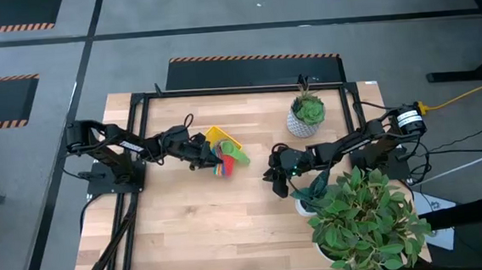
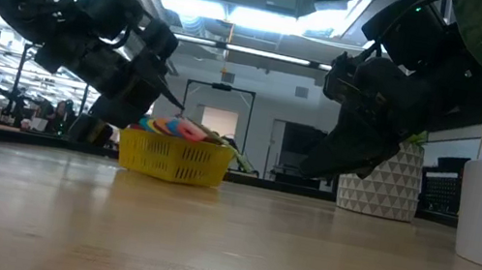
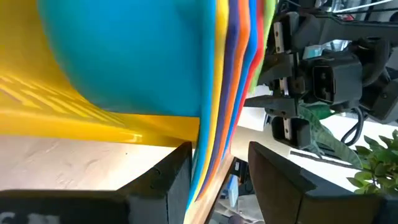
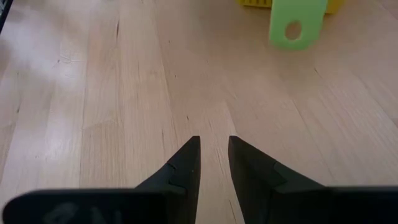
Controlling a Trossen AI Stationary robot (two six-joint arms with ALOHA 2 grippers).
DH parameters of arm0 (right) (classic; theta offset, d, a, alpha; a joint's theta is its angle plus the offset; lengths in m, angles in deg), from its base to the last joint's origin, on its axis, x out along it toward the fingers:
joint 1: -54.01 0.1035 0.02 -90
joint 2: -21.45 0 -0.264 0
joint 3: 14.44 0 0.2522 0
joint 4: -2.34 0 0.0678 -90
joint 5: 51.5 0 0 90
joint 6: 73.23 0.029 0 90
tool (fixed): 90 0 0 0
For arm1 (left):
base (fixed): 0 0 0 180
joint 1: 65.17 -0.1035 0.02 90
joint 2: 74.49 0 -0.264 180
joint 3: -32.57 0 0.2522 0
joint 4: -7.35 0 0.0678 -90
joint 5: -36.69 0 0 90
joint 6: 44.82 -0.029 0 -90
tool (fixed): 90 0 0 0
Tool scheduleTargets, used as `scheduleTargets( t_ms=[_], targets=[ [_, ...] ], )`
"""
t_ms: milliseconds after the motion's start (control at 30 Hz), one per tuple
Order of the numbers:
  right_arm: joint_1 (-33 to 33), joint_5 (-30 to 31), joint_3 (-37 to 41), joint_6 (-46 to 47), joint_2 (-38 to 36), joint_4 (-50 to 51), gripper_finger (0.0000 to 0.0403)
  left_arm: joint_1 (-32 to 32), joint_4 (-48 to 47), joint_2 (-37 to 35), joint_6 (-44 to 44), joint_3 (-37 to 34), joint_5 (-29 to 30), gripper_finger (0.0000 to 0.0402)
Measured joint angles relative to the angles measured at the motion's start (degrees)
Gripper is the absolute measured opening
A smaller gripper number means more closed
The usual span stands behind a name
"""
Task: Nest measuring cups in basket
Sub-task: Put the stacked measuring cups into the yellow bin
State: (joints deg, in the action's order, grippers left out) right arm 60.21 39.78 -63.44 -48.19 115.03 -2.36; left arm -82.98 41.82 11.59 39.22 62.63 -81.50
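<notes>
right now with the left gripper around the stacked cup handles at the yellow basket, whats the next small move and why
Probably open the left gripper and back it away. The fanned stack of coloured plastic measuring cups already sits in the shallow yellow plastic basket, with the handles between the left fingers. The right gripper waits over bare wood, nearly closed and holding nothing, so nothing seems left to add.

The basket [image 1: 222, 137] sits near the table's [image 1: 188, 224] middle, toward the far edge, measuring cups [image 1: 226, 160] stacked in it, handles overhanging its near side; a plant pot [image 1: 306, 122] stands to its right.
</notes>
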Motion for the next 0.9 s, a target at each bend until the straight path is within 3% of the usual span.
scheduleTargets(
  t_ms=[400, 667, 900],
  targets=[
    [0.0, 0.0, 0.0, 0.0, 0.0, 0.0, 0.0087, -2.8, 0.1, 0.0, 1.5, 0.0, -3.9, 0.015],
    [0.0, 0.0, 0.0, 0.0, 0.0, 0.0, 0.0087, -5.1, -0.6, -4.0, 2.9, 0.0, -7.2, 0.015],
    [0.0, 0.0, 0.0, 0.0, 0.0, -0.1, 0.0087, -5.2, -14.4, -11.7, 2.6, 0.0, -7.0, 0.0149]
  ],
)
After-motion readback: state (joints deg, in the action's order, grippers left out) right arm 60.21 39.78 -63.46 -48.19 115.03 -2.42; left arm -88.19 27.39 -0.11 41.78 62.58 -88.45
